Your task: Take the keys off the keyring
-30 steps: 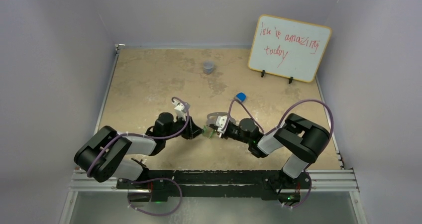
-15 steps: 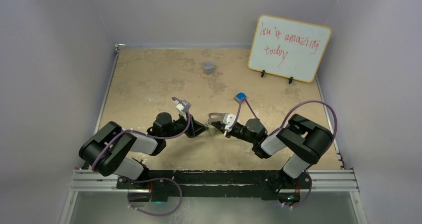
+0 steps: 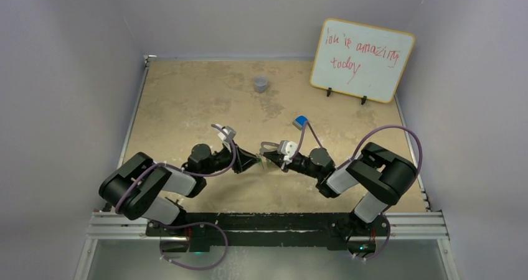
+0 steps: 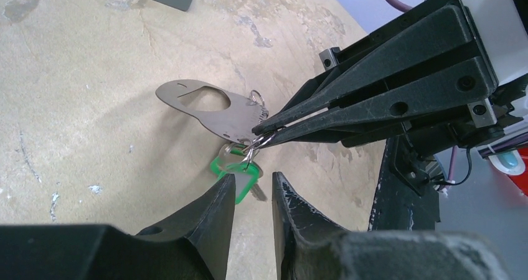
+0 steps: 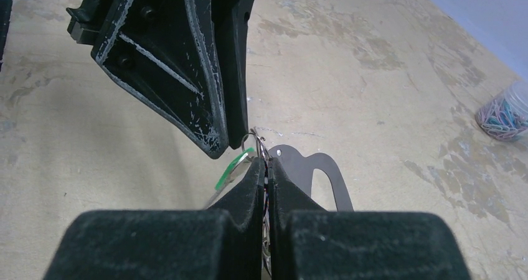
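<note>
The keyring (image 4: 205, 106) is a flat silver loop held just above the table; it also shows in the right wrist view (image 5: 314, 168) and the top view (image 3: 268, 146). The keys (image 4: 241, 182), green-headed, hang from a small wire ring (image 4: 260, 138) at its narrow end. My right gripper (image 5: 264, 163) is shut on that wire ring; it reaches in from the right in the left wrist view (image 4: 264, 134). My left gripper (image 4: 252, 179) is open with a narrow gap, its tips at the green key head, one tip overlapping it. The green key also shows in the right wrist view (image 5: 233, 167).
A blue block (image 3: 301, 121) lies behind the grippers. A small grey cup (image 3: 261, 83) stands farther back; it holds paper clips in the right wrist view (image 5: 501, 113). A whiteboard (image 3: 362, 59) stands at the back right. The two grippers (image 3: 260, 160) nearly touch at mid-table.
Both grippers have shifted a little away from the bases with the key bundle. The left gripper has drawn closer to the right gripper's tips.
</note>
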You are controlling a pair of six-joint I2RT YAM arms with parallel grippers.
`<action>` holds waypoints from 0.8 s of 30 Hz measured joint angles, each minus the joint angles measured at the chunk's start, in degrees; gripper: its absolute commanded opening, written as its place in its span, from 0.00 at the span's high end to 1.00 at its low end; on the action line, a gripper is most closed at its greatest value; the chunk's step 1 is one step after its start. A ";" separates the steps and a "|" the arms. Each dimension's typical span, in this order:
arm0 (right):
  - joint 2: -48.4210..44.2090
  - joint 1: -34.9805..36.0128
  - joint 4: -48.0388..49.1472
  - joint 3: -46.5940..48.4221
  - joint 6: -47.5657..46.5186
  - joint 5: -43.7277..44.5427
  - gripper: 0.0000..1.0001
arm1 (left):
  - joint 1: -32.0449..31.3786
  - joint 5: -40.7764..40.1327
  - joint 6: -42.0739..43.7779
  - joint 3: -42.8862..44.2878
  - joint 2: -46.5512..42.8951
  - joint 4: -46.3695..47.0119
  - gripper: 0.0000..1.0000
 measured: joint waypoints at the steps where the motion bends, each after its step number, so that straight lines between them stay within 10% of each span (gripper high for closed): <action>1: 0.00 -0.04 -0.02 0.00 0.11 -0.11 1.00 | 0.00 0.22 -0.52 0.00 0.63 0.96 0.75; 24: 0.00 -0.22 -0.02 0.00 0.37 -0.44 1.00 | 0.00 2.03 -3.39 -0.09 3.67 8.41 1.00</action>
